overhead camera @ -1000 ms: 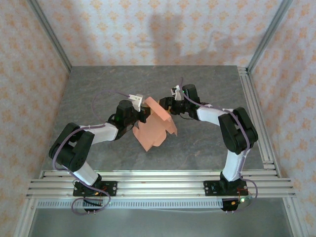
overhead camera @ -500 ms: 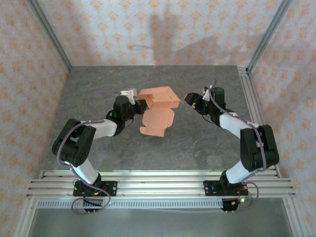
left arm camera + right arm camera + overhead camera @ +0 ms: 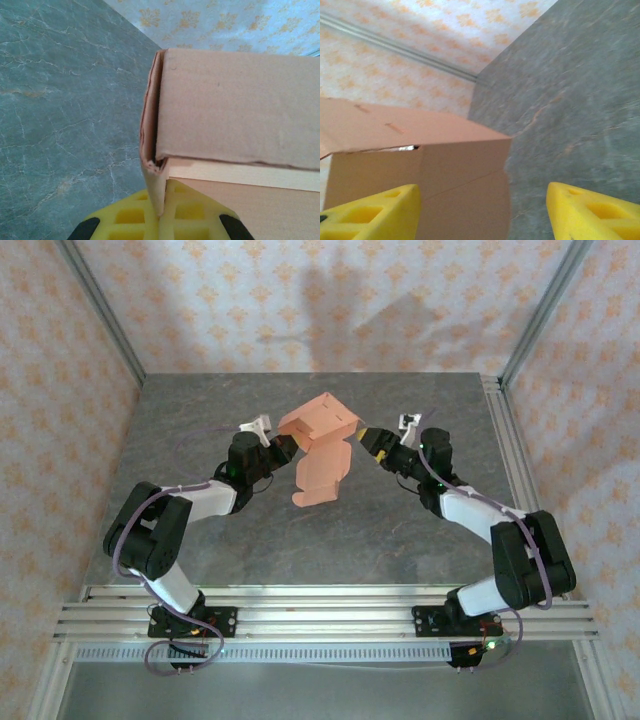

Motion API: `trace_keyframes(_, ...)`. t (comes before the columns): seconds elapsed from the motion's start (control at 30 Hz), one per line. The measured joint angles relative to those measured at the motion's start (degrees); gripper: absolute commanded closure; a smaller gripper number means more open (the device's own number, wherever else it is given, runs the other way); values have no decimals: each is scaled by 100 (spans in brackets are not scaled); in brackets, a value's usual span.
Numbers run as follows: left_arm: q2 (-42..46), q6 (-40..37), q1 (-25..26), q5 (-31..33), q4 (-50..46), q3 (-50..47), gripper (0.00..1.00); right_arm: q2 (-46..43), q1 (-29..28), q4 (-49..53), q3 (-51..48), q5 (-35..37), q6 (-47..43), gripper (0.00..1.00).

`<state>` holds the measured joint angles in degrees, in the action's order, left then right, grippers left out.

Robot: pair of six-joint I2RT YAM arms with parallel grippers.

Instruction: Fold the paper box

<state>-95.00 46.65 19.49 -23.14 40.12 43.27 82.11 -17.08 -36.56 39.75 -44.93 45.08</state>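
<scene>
The paper box (image 3: 322,445) is salmon-orange card, part folded, held up over the middle of the grey table. A folded upper part tilts to the right and a flat flap hangs toward the table. My left gripper (image 3: 285,447) is shut on the box's left edge. In the left wrist view its yellow fingers (image 3: 195,210) pinch a thin card flap (image 3: 155,185) under the folded body (image 3: 235,110). My right gripper (image 3: 372,443) stands open at the box's right edge. In the right wrist view the paper box (image 3: 420,165) reaches in between the wide-apart fingertips (image 3: 482,210).
The grey stone table (image 3: 200,400) is walled by patterned panels on three sides. Aluminium rails run down the right side (image 3: 515,470) and across the near edge (image 3: 320,605). Bare table lies all around the box.
My left gripper has lifted and turned the box, so its folded part now sits higher and tilts right. My right gripper let go, drew back to the right, then came back to the box's right edge.
</scene>
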Motion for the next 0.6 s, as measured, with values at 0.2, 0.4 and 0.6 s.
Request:
trace_keyframes(0.2, 2, -2, 0, -39, 72, 0, 100, 35, -118, -337, 197, -234, 299, 35)
trace_keyframes(0.4, 13, -72, 0, -48, 125, 0, 100, 247, -208, -256, 529, -409, 417, 48)
trace_keyframes(0.6, 79, -177, 0, -44, 125, 0, 100, 431, -385, 44, 802, -446, 330, 70)
